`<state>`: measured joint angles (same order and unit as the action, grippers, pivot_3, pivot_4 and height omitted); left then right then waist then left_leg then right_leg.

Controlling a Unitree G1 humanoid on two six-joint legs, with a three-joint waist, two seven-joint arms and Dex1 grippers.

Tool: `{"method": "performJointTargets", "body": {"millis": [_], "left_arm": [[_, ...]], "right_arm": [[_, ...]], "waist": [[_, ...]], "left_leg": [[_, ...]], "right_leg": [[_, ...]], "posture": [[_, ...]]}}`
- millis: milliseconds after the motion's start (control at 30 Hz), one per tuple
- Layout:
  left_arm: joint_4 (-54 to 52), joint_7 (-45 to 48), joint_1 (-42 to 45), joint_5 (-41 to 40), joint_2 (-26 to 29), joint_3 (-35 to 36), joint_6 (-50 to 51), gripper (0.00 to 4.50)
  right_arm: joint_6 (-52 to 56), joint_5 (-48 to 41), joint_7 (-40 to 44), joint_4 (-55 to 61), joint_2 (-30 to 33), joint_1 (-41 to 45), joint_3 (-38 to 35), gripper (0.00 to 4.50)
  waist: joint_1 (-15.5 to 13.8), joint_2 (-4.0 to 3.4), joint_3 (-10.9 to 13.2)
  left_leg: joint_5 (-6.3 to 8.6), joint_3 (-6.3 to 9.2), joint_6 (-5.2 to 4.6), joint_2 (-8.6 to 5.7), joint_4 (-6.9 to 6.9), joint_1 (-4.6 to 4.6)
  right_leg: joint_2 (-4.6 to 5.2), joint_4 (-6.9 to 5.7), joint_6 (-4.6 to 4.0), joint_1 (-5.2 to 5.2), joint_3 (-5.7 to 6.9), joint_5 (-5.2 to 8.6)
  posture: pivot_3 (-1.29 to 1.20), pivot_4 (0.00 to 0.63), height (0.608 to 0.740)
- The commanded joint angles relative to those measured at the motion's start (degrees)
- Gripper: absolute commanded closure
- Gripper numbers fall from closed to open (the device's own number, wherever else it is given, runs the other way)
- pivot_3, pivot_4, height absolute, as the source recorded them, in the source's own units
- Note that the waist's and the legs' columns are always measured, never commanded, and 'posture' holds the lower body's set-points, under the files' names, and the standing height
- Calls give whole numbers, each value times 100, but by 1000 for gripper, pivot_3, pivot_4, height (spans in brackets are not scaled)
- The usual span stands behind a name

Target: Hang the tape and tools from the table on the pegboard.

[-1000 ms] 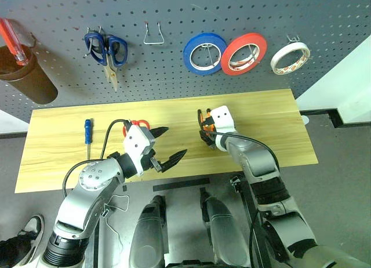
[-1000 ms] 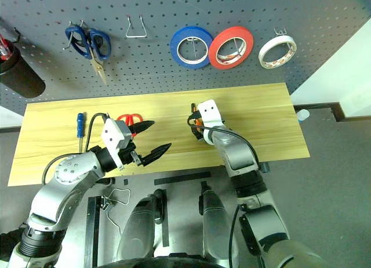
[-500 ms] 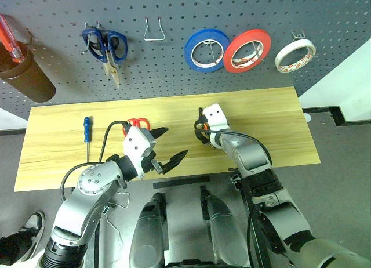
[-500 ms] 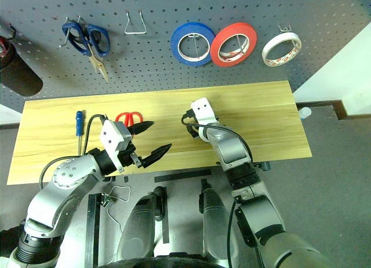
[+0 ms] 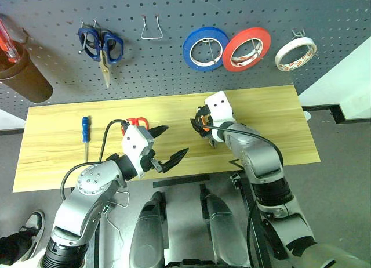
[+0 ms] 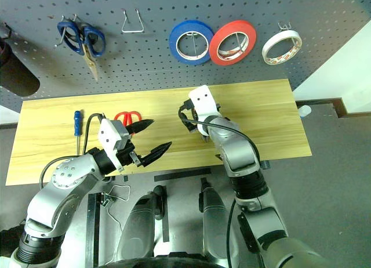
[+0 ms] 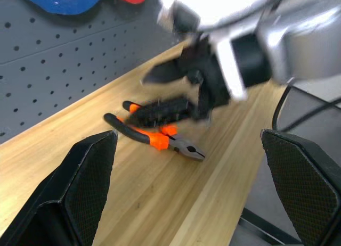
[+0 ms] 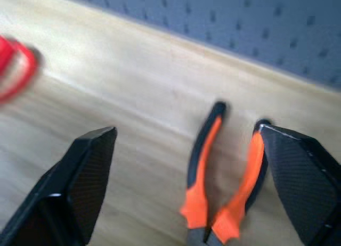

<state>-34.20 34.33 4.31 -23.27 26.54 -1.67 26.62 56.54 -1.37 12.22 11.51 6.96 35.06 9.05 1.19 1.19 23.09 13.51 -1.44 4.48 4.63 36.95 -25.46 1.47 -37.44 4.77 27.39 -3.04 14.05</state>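
The right tool [image 7: 176, 91] now hangs above the pliers [image 7: 157, 135], lifted clear of them since a second ago, its fingers spread and gripping nothing. The pliers lie flat on the table [image 5: 58, 152], near its middle, handles toward the pegboard [image 5: 174, 59] as the right wrist view shows. That suggests a missed or abandoned pickup: the pliers are not yet hung, and a fresh approach looks needed.

The left tool [image 5: 165, 146] hovers over the table's near edge as before, fingers spread wide and empty, just in front of the red scissors [image 5: 135, 124]. The blue screwdriver [image 5: 86, 129] lies well apart toward the table's left end. The white tape [image 5: 295, 52] already hangs on a hook at the pegboard's right, beside the red roll [image 5: 246, 40] and blue roll [image 5: 204, 47].

An empty wire hook [image 5: 152, 29] stands free between the blue scissors [image 5: 101, 44] and the blue roll, with bare board below it. The table's right end is bare, leaving room to swing. The pliers sit away from the table's edges, so a nudge should not send them off.
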Motion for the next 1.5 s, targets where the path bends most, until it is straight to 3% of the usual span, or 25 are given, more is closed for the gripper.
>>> {"method": "performJointTargets", "body": {"millis": [33,400,900,1500], "left_arm": [[-204,18,-18,-95,-25,-11,-116,0],[-168,63,35,-76,-35,-65,-84,0],[-199,44,25,-92,-45,-95,-20,0],[-351,-37,-91,-160,6,-70,63,0]], "right_arm": [[708,22,-365,371,-298,-54,-121,25],[716,67,-1301,-856,-1163,334,-815,25],[635,66,-1346,-1050,-1020,428,-809,25],[-1,103,-1424,-2212,-833,826,-863,25]], "waist": [[0,0,0],[10,-1,1],[19,-4,3],[137,-15,63]], "left_leg": [[0,-1,0,-1,1,-1],[1,-3,-1,-2,-3,-5],[2,-3,-4,-2,-8,-8],[8,-5,-13,-2,-18,-10]], "right_leg": [[2,0,0,0,0,0],[3,6,-1,4,0,0],[4,14,-1,4,0,0],[4,23,-1,10,0,0]], "posture": [[23,453,721],[31,453,721],[23,465,721],[27,477,721]]}}
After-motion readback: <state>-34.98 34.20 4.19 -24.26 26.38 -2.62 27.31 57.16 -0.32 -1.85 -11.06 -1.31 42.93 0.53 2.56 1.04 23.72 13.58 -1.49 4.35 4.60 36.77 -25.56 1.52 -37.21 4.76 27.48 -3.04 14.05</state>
